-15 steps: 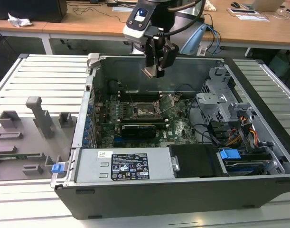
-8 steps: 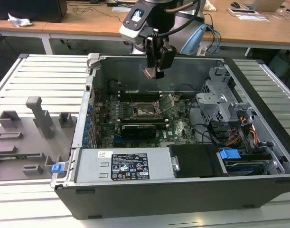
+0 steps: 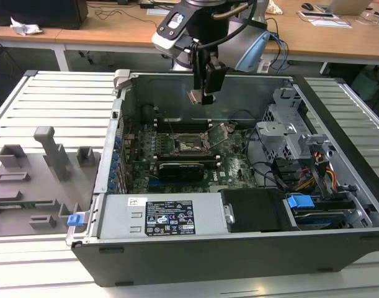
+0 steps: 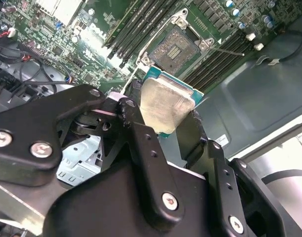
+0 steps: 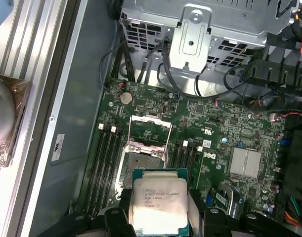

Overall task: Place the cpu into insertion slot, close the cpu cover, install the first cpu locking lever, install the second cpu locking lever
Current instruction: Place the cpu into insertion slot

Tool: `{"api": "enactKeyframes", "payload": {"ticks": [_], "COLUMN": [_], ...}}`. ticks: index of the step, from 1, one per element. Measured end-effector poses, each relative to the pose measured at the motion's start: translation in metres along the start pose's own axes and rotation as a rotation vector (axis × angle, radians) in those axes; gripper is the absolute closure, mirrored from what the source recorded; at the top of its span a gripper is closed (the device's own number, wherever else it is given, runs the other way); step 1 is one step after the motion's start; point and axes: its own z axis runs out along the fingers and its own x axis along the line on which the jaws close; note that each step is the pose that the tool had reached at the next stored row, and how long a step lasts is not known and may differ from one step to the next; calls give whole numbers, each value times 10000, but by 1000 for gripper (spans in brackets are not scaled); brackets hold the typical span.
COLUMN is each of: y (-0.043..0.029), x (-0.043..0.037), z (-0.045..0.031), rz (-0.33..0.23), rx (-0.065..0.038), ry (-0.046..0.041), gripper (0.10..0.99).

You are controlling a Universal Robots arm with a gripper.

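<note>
My gripper [image 3: 205, 93] hangs above the open computer case, shut on the cpu [image 3: 197, 95]. In both wrist views the cpu [image 5: 158, 200] [image 4: 165, 106] is a square chip with a silvery top, pinched at two opposite edges by the black fingers [image 5: 200, 210]. Below it on the green board lies the insertion slot [image 5: 141, 164] [image 4: 176, 49] [image 3: 190, 144], with its dark pin grid uncovered and nothing in it. The cpu cover [image 5: 150, 119] is swung open on the slot's right side in the exterior view. A thin locking lever [image 4: 225, 49] juts out beside the slot. The cpu is well above the slot and not touching it.
Long black memory slots [image 5: 104, 163] flank the slot on both sides. A metal drive cage [image 3: 288, 133] with cables stands at the exterior view's right, and a long black card [image 3: 186, 166] and the power supply [image 3: 167, 217] lie nearer the front. A grey fixture tray [image 3: 34, 180] sits outside the case.
</note>
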Motion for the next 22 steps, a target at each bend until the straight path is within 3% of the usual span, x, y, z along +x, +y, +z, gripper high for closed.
{"api": "enactKeyframes", "payload": {"ticks": [8, 16, 22], "y": [-6, -9, -18], "x": [-1, -2, -3], "z": [64, 103, 180], "rz": [40, 1295, 1301], "rx": [-1, -20, -21], "ry": [-4, -127, -128], "gripper": [557, 557, 557]}}
